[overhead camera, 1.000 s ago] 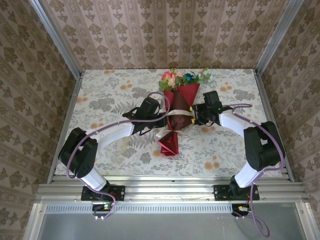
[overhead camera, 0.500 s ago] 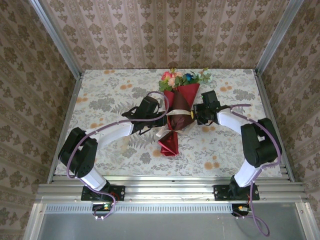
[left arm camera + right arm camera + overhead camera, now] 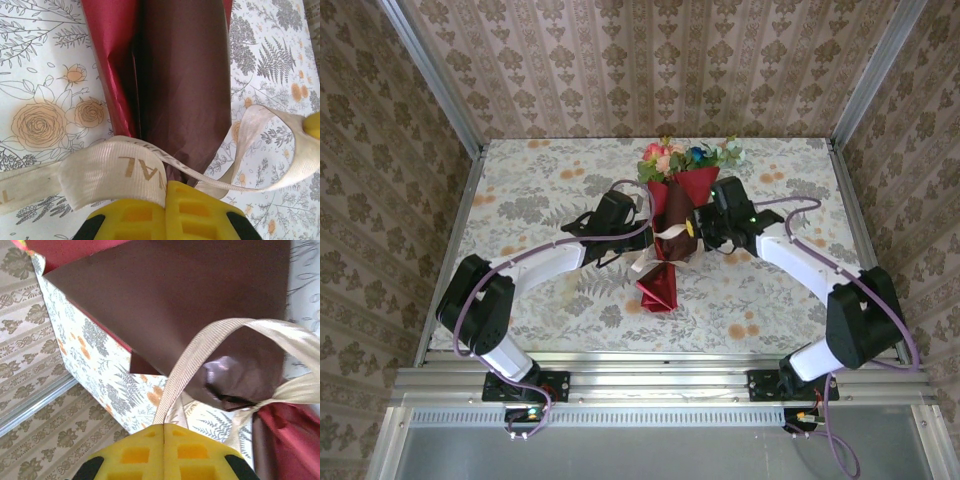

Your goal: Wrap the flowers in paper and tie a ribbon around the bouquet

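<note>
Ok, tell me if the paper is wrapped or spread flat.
Wrapped. The paper forms a tapering cone, with the flowers poking out of its far end and the ribbon looped across its middle.

A: Arms, quick?
B: Left arm and right arm look the same: white shells on the long links, chunky black joints. A purple cable loops along each.
A: Bases?
B: Black mounts bolted on a grey metal rail. There are small coloured bits under each, too tiny to tell.
A: Claws?
B: Left claw and right claw both have bright yellow fingers with moulded square recesses and black corners behind.
</note>
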